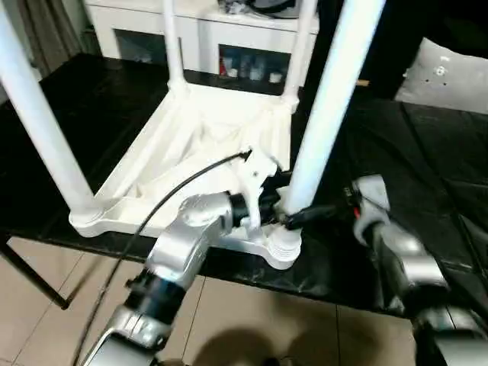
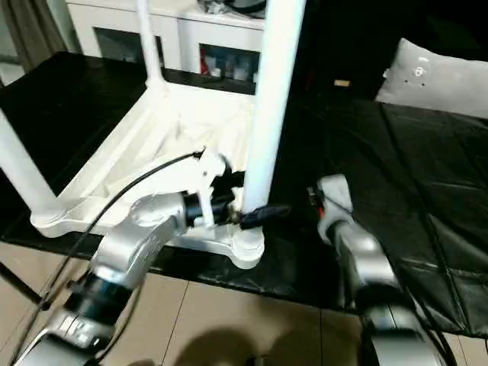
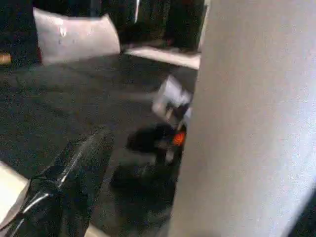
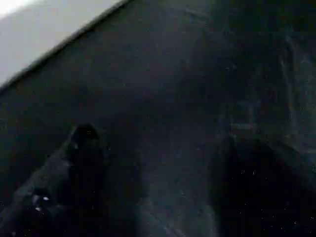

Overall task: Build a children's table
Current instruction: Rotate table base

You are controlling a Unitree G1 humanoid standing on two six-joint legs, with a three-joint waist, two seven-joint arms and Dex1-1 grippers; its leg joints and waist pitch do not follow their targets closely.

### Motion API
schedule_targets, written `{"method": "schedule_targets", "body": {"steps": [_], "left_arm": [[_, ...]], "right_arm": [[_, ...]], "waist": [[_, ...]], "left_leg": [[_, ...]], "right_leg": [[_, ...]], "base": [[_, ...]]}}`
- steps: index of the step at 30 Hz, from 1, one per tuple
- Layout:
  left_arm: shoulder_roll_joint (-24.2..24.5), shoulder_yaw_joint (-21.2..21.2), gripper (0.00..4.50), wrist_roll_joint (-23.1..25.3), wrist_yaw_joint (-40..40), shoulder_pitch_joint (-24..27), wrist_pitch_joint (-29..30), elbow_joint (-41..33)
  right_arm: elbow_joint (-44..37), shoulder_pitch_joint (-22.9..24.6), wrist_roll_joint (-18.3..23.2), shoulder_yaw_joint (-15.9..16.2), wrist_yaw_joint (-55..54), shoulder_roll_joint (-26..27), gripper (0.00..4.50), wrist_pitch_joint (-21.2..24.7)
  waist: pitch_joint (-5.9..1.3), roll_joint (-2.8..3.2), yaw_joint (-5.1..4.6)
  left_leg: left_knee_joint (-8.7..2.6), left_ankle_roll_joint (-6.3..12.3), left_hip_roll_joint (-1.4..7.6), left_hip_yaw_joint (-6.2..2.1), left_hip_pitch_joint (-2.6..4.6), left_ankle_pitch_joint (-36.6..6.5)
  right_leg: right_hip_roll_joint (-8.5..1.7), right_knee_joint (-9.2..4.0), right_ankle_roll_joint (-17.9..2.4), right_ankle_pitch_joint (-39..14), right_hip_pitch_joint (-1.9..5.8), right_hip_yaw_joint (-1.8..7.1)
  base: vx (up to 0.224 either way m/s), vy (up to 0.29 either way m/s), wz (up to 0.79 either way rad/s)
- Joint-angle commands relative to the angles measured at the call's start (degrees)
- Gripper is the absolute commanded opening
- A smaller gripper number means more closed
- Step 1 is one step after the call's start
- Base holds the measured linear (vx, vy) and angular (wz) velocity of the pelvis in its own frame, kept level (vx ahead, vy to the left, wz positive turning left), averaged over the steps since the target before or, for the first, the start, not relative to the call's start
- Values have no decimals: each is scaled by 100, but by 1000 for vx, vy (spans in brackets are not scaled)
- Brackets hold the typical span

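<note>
We see the children's table (image 1: pixel 200 145) lying upside down on the black-covered worktop (image 1: pixel 427 160), its ribbed underside facing up and its near side right at the worktop's front edge. Four white tubular legs stand up from the rounded corner sockets. The near right leg (image 1: pixel 328 107) sits in its flared socket (image 1: pixel 284 248), which juts slightly over that front edge. All the legs are cut off by the top of the head views, so we cannot see their free ends.

To the right of the table the worktop is bare black cover, wrinkled, running well away towards a pale cushion (image 1: pixel 442 76) at the far right. Behind the table stands a white cabinet (image 1: pixel 229 34). Below the front edge is tiled floor (image 1: pixel 252 320).

Our left end effector (image 1: pixel 284 212) is at the base of the near right leg, its black fingers spread wide on either side of it; whether they touch it we cannot make out. Our right end effector (image 4: pixel 158 163) hangs over bare cover just right of that leg, fingers wide apart, holding nothing.
</note>
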Motion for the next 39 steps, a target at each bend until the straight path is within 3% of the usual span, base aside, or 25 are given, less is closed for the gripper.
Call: {"method": "schedule_targets", "body": {"steps": [1,4,8,10,14,17,18,20,22,23,24,26,27,28,29,30,31,32,33,34,35,36,37,38,39], "left_arm": [[163,25,447,77,-43,95,127,-131],[708,40,447,-178,-696,317,357,-440],[1177,35,447,-67,-1123,326,122,-314],[1349,-2,414,93,-1199,233,-42,-113],[1637,-196,399,526,-1281,-93,-555,487],[1646,-180,371,586,-1240,-205,-640,651],[1594,-87,371,563,-1109,-236,-617,686],[1410,200,371,470,-650,-201,-600,630],[911,870,371,59,434,39,49,148],[911,870,371,59,434,39,49,148],[744,1096,371,-110,692,240,9,-152],[661,1214,371,-57,1012,440,182,-422],[455,1441,371,208,1728,936,407,-924],[375,1503,371,356,1998,1141,466,-1097],[353,1510,371,410,2066,1231,443,-1177],[238,1551,371,512,2315,1516,412,-1480],[228,1554,371,518,2336,1533,420,-1504],[145,1580,371,666,2594,1729,435,-1749],[164,1550,371,769,2715,1808,436,-1851],[171,1550,371,822,2804,1867,418,-1908],[192,1558,371,851,2895,1907,411,-1954],[209,1581,371,816,2925,1925,435,-1974],[241,1578,371,856,2964,1945,503,-2037],[226,1622,371,858,3026,1962,575,-2082],[214,1651,371,846,3047,1964,598,-2101]], "right_arm": [[-464,116,154,-50,299,-181,450,138],[-1508,624,346,114,1138,-649,450,352],[-2250,946,563,180,1813,-1095,450,555],[-2515,1076,629,210,2087,-1280,450,607],[-3172,1367,818,228,2542,-1583,450,803],[-3390,1412,880,191,2474,-1585,450,940],[-3562,1434,913,135,2315,-1541,450,1101],[-3852,1475,900,64,1967,-1437,450,1353],[-4385,1579,946,-125,1171,-1004,450,1792],[-4385,1579,946,-125,1171,-1004,450,1792],[-4535,1642,1008,-230,905,-821,450,1859],[-4675,1708,1033,-322,599,-655,450,2076],[-5010,1902,1070,-482,22,-304,450,2420],[-5168,1996,1086,-530,-181,-175,450,2551],[-5231,2040,1077,-543,-264,-122,450,2596],[-5451,2196,994,-564,-530,66,450,2693],[-5468,2208,984,-562,-547,80,450,2696],[-5662,2363,874,-528,-742,250,450,2736],[-5758,2428,848,-499,-859,338,450,2797],[-5816,2456,868,-488,-952,418,450,2842],[-5885,2477,885,-456,-1053,495,450,2896],[-5940,2501,868,-396,-1126,550,450,2923],[-6011,2518,831,-349,-1211,614,450,2960],[-6058,2535,808,-323,-1301,696,450,2995],[-6067,2536,796,-312,-1338,725,450,3018]], "waist": [[-371,-48,49],[-353,-43,47],[-332,-39,52],[-343,-18,75],[-360,-33,103],[-388,-23,133],[-383,16,140],[-393,10,161],[-397,-12,162],[-399,-4,168],[-398,-48,175],[-379,-19,171],[-398,42,142],[-407,-71,141],[-381,-91,165],[-331,-51,216],[-375,-101,259],[-322,-113,323],[-276,-60,344],[-266,-5,217],[-343,218,-9],[-346,320,-65],[-360,407,-97],[-443,495,-43],[-377,495,-22]], "left_leg": [[-372,391,-16,80,-30,-1345],[-398,424,-15,61,-39,-1440],[-395,443,-14,61,-14,-1557],[-412,427,5,45,-13,-1513],[-437,482,18,42,-31,-1333],[-428,458,40,42,-19,-1201],[-428,437,38,51,-20,-1165],[-419,366,43,51,-29,-1047],[-402,323,37,66,-41,-980],[-402,283,50,59,-38,-957],[-397,318,29,67,-33,-981],[-422,307,55,67,-34,-1033],[-263,148,41,267,170,-1147],[-165,-124,-106,390,94,-1354],[-141,-148,-160,408,37,-1456],[0,-26,-156,428,168,-1939],[178,173,-245,370,73,-2027],[346,317,-245,181,-18,-1721],[365,320,-243,86,-5,-1618],[43,112,-181,-1,58,-1453],[-240,-36,68,-63,425,-1541],[-343,44,375,-95,517,-1585],[-524,144,732,-161,491,-1371],[-772,574,1462,-413,261,332],[-782,880,1295,-446,107,329]], "right_leg": [[-261,-572,-388,-2791,383,113],[-252,-610,-255,-3084,363,99],[-252,-664,-193,-3330,308,83],[-268,-649,-231,-3242,318,82],[-271,-604,-347,-2698,359,97],[-305,-548,-510,-2366,375,117],[-294,-543,-593,-2193,375,124],[-301,-492,-753,-1823,410,130],[-300,-471,-841,-1716,418,131],[-321,-447,-890,-1682,427,134],[-307,-490,-817,-1890,416,115],[-303,-512,-712,-2070,397,129],[-86,-701,-522,-2343,158,271],[99,-564,-576,-2036,196,468],[101,-564,-522,-2170,241,585],[37,-675,-334,-3198,49,808],[-95,-694,-323,-3669,229,1189],[-293,-812,-421,-4112,321,1537],[-283,-864,-412,-4369,286,1646],[207,-718,-244,-4132,88,1398],[735,-513,37,-2909,-250,816],[738,-410,48,-2367,-407,546],[584,-239,4,-1838,-404,332],[51,613,-101,-705,-263,-41],[-48,698,-200,-716,-164,-87]], "base": [[0,0,0],[0,0,0],[0,0,0],[0,0,0],[0,0,0],[0,0,0],[0,0,0],[0,0,0],[0,0,0],[0,0,0],[0,0,0],[0,0,0],[0,0,0],[6,4,-25],[11,21,-46],[11,21,-46],[5,44,-44],[-9,94,-50],[-9,94,-50],[-25,142,-58],[-64,94,-48],[-64,94,-48],[-71,82,-41],[-52,56,-36],[-52,56,-36]]}}
